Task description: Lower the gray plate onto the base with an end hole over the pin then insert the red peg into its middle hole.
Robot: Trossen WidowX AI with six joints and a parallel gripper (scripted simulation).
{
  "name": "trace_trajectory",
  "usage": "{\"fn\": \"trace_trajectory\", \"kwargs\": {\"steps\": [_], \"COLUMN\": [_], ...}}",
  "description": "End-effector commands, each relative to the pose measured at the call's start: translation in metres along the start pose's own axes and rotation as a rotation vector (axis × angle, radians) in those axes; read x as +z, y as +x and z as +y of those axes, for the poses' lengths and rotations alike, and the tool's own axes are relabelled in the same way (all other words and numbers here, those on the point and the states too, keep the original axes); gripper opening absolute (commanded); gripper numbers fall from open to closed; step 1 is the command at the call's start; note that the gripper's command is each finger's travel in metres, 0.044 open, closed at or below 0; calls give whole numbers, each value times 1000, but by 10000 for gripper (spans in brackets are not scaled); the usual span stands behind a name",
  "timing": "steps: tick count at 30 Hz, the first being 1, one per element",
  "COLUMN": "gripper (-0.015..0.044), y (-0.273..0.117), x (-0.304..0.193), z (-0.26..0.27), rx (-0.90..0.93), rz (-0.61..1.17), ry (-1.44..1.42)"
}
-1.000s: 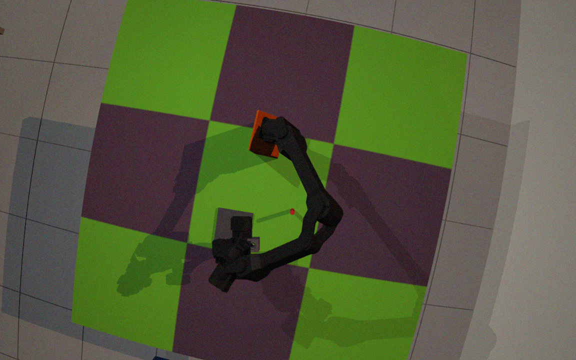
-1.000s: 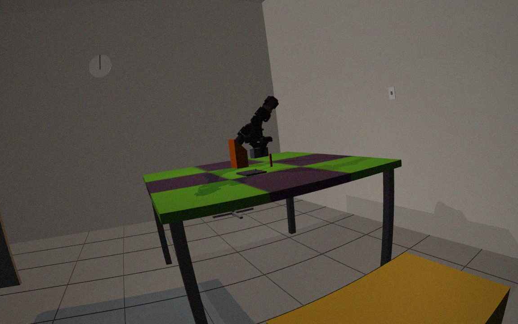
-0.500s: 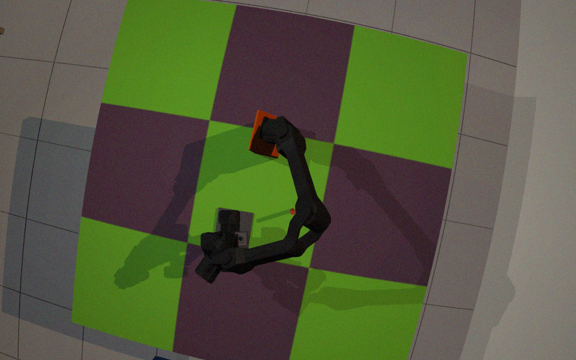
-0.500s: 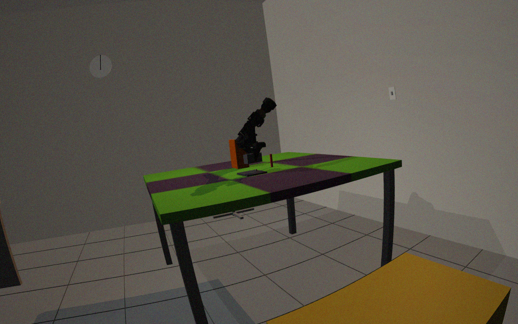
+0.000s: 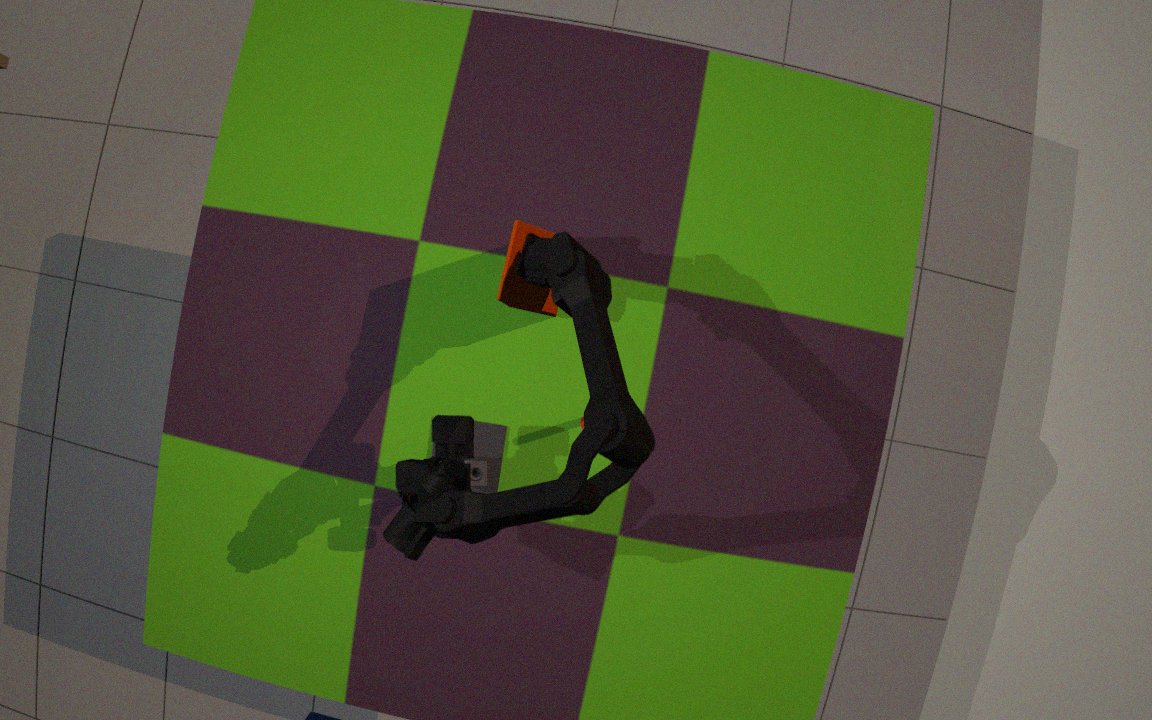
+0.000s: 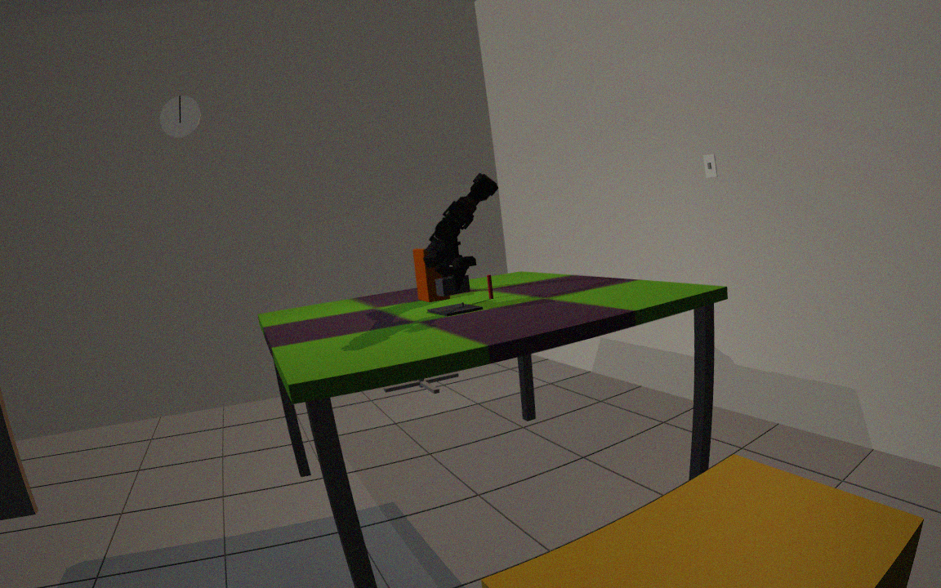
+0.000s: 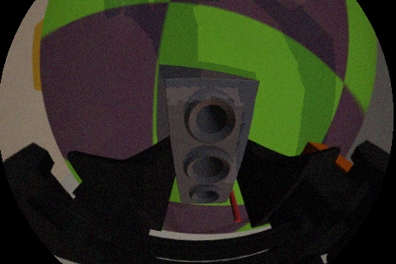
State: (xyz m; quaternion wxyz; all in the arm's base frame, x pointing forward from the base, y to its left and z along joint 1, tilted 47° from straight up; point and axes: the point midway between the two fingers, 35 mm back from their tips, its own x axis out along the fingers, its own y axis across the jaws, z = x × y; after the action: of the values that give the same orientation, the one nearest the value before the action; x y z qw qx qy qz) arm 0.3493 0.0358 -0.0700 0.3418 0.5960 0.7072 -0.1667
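My gripper (image 6: 455,281) (image 7: 204,134) is shut on the gray plate (image 5: 479,483) (image 6: 444,286) (image 7: 177,111), with one finger on each long side. Three holes show in a row down the plate in the wrist view. The plate hangs over the dark base (image 5: 492,436) (image 6: 444,311) (image 7: 181,72), with a gap between them in the exterior view. The thin pin (image 6: 462,304) stands up from the base; the plate hides it in the wrist view. The red peg (image 5: 583,422) (image 6: 490,287) (image 7: 235,209) stands upright beside the base, mostly hidden by the arm in the top view.
An orange block (image 5: 511,264) (image 6: 423,276) (image 7: 344,164) stands at the arm's mount. The arm's elbow (image 5: 620,434) passes above the peg. The table (image 5: 795,179) (image 6: 568,322) has green and dark purple squares. A yellow box (image 6: 715,526) stands off the table.
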Motion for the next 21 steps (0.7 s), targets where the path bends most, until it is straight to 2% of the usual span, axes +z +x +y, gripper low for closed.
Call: {"fn": "trace_trajectory", "kwargs": {"steps": [1, 13, 21], "gripper": [0, 0, 0], "y": [0, 1, 16], "x": [1, 2, 2], "z": [0, -1, -1], "rx": [-1, -1, -1], "rz": [-3, -3, -2], "ry": [-6, -6, -6]}}
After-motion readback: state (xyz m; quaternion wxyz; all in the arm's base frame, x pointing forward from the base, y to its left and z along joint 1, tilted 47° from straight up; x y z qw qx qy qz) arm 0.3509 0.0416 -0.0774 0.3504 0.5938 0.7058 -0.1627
